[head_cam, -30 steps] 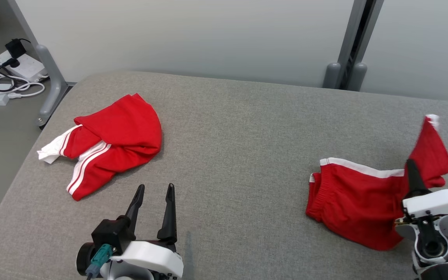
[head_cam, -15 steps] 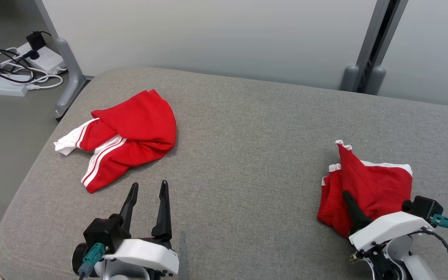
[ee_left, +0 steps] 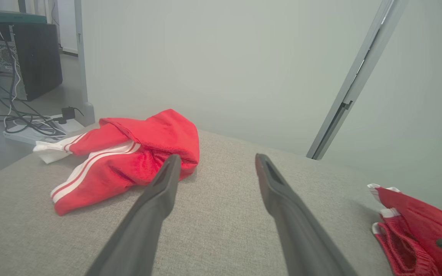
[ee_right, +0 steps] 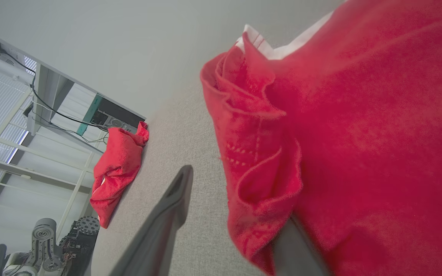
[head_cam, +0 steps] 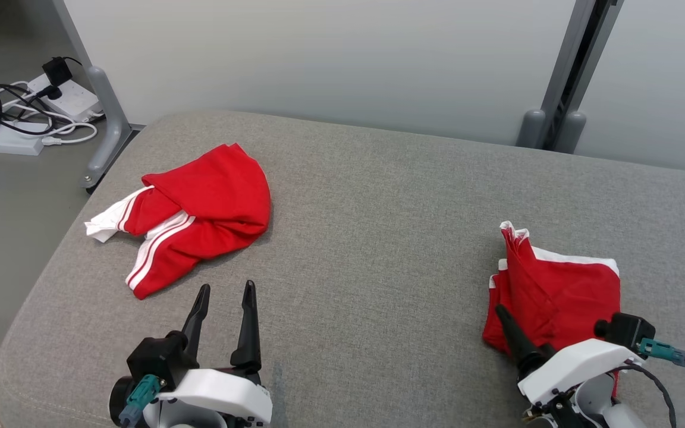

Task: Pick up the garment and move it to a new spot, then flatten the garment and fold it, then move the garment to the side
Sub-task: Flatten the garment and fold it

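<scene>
**Right claw spread beneath the garment**

The right gripper (head_cam: 524, 302) is held low at the near right of the grey cushion (head_cam: 378, 238), jaws parted. The red garment (head_cam: 562, 291) is draped over one finger, unpinched. The left gripper (head_cam: 226, 286) is held wide open, empty.

Two red garments (head_cam: 200, 202) (head_cam: 562, 291) (white-trimmed), two grippers (head_cam: 223, 288) (head_cam: 527, 321)

- No text, brand, number or sign can be read in any view.
- The folded garment (head_cam: 562, 291) on the bench's (head_cam: 378, 249) right side shows white trim, no legible lettering.
- Any markings on the power strip (head_cam: 72, 98) on the floor are too small to read.
</scene>
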